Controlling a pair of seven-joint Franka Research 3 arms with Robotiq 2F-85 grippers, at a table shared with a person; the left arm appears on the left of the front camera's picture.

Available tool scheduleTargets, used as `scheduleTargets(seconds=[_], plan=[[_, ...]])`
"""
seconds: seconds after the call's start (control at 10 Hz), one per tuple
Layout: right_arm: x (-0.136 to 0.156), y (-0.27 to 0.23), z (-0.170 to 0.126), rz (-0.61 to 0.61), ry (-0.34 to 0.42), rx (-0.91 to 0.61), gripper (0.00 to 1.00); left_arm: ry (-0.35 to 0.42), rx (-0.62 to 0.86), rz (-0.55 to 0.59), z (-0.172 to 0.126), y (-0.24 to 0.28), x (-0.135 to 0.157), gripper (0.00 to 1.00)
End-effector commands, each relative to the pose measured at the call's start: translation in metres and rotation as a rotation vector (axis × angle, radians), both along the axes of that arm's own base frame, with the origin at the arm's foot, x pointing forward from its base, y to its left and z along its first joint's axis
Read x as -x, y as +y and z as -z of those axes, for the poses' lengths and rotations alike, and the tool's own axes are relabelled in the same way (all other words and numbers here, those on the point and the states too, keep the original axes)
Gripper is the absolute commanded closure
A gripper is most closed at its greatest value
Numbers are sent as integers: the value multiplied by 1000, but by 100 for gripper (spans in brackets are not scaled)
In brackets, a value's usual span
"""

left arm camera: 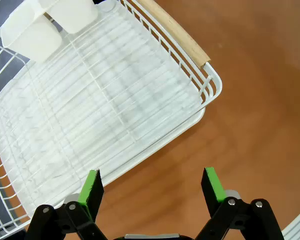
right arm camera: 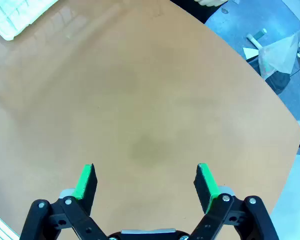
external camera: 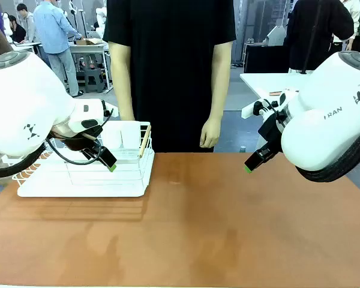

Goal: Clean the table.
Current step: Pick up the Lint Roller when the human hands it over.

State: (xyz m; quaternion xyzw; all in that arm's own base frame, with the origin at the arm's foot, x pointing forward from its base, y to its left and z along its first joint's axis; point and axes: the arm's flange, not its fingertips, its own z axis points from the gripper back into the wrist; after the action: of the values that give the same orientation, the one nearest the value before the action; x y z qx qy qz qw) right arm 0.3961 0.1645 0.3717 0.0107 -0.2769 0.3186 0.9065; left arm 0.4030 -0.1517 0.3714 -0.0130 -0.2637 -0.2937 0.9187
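Table (external camera: 228,240), reddish-brown and matte, runs across the whole front view, its top bare apart from faint darker smudges. A white wire dish rack (external camera: 84,180) with a wooden handle (left arm camera: 175,35) sits at its far left corner, and two white cups (left arm camera: 30,37) stand in it. The left gripper (left arm camera: 152,182) hangs over the rack's edge, green-padded fingers spread with nothing between them. The right gripper (right arm camera: 146,177) hovers above bare top near the far right corner, fingers likewise wide apart and empty. The letters "FRAN" (external camera: 333,113) can be read on the right arm. A person (external camera: 168,60) in black stands at the far edge.
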Motion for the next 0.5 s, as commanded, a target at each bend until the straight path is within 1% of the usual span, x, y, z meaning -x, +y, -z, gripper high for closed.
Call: scheduleTargets(seconds=[0.0,0.4], plan=[[0,0,0,0,0,0,0,-3,1,0,-1,0,0,0],[0,0,0,0,0,0,0,-3,1,0,-1,0,0,0]])
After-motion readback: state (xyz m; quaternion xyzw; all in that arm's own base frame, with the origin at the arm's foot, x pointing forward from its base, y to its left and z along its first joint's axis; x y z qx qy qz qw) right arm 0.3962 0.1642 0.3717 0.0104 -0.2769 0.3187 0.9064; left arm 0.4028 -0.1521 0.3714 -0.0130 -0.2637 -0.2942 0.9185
